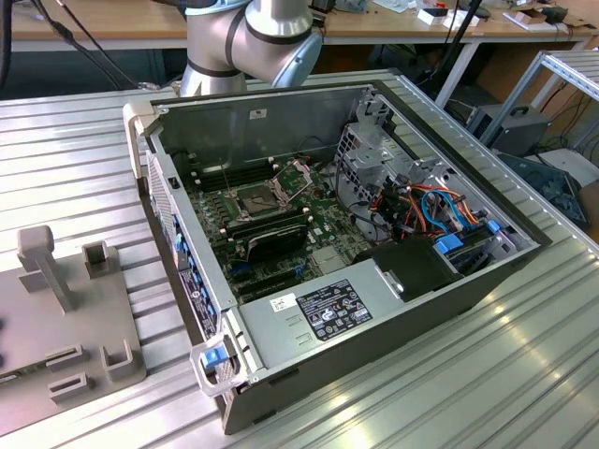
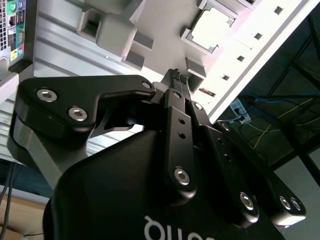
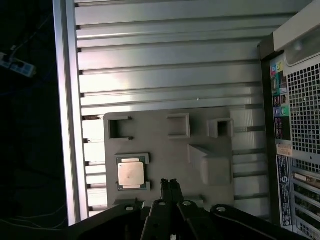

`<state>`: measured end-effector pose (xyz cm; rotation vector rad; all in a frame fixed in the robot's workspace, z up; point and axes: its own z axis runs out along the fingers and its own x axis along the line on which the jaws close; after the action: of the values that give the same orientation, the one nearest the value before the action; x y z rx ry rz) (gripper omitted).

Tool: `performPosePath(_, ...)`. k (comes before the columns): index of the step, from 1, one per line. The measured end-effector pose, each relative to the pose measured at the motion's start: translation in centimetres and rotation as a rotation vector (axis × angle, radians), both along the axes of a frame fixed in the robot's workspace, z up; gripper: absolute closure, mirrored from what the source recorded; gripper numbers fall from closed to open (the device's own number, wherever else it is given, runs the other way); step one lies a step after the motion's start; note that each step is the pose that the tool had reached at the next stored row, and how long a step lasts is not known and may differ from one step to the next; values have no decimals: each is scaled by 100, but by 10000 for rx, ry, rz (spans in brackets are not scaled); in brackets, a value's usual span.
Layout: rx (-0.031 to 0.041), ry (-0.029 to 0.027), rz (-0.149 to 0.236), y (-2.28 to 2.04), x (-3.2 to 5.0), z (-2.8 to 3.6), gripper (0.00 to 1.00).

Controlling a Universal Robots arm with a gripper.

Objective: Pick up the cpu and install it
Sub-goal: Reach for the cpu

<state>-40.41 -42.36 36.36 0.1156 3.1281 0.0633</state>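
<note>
Noted a pale silver-grey top on the cpu (image 3: 131, 174). Found the fixture plate (image 3: 160, 145) matte grey and the tabletop (image 3: 165, 50) silver, patterned with parallel ribbed stripes. Saw the end effector (image 2: 179, 76) in glossy black, dotted with bright silver screw heads (image 2: 182, 175). Inside the grey computer case (image 1: 253, 122), picked out a green motherboard (image 1: 323, 229), orange and blue cables (image 1: 432, 198), and a blue latch (image 1: 217, 356).

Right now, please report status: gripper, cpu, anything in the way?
Gripper shut, empty, near the grey fixture. Cpu lies in its fixture pocket, untouched. Nothing lies on it.
</note>
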Motion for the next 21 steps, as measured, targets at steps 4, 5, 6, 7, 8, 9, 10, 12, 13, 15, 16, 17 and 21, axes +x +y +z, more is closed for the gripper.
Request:
performPosePath(4, -7, 79, 0, 0, -106, -39, 89)
performPosePath(5, -8, 96, 0, 0, -129, -47, 89)
performPosePath(6, -7, 104, 0, 0, -143, -51, 89)
performPosePath(7, -7, 108, -1, 0, -153, -55, 89)
performPosePath(8, -7, 111, -1, 0, -162, -57, 89)
performPosePath(9, -8, 113, 0, 0, -170, -58, 89)
performPosePath(10, -8, 113, 0, 0, -178, -59, 89)
performPosePath(12, -7, 112, 1, -1, -183, -60, 89)
performPosePath(13, -7, 113, 0, 0, -185, -59, 89)
performPosePath(15, -7, 113, 0, 0, -194, -60, 89)
performPosePath(16, -7, 113, 0, 0, -195, -60, 89)
performPosePath(17, -7, 113, 0, 0, -198, -60, 89)
performPosePath(21, -7, 113, 0, 0, -201, -60, 89)
